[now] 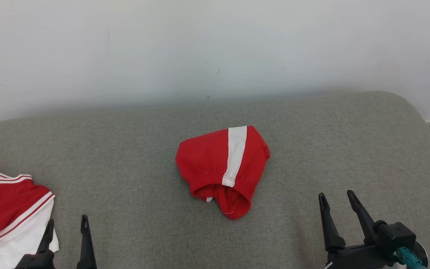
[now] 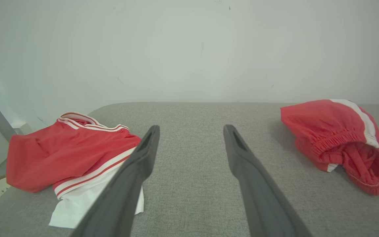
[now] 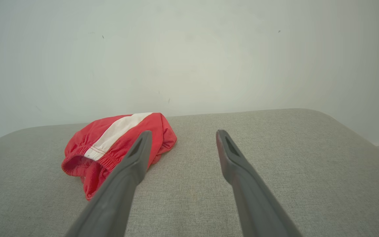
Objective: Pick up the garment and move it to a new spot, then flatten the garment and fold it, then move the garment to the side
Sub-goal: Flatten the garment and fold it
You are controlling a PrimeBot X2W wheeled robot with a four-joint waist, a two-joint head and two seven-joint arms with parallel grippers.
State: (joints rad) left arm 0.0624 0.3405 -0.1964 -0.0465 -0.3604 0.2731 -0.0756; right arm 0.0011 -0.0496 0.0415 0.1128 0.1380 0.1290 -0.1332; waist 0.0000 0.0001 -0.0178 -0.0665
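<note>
A red garment (image 1: 218,168) with a white stripe and an elastic waistband lies bunched in the middle of the grey padded surface (image 1: 125,142). In the left wrist view the garment (image 2: 334,138) lies to the right of the fingers; in the right wrist view the garment (image 3: 110,141) lies to the left, partly behind one finger. My left gripper (image 1: 67,220) is open at the lower left, holding nothing. My right gripper (image 1: 336,194) is open at the lower right, apart from the garment. The left gripper (image 2: 192,128) and the right gripper (image 3: 184,132) both point toward the wall.
A second red and white piece of clothing (image 1: 6,209) lies at the surface's left edge, just left of my left gripper; this clothing (image 2: 71,154) shows beside the left finger. A pale wall (image 1: 215,48) stands behind. The surface's rounded right corner (image 1: 413,108) drops to the floor.
</note>
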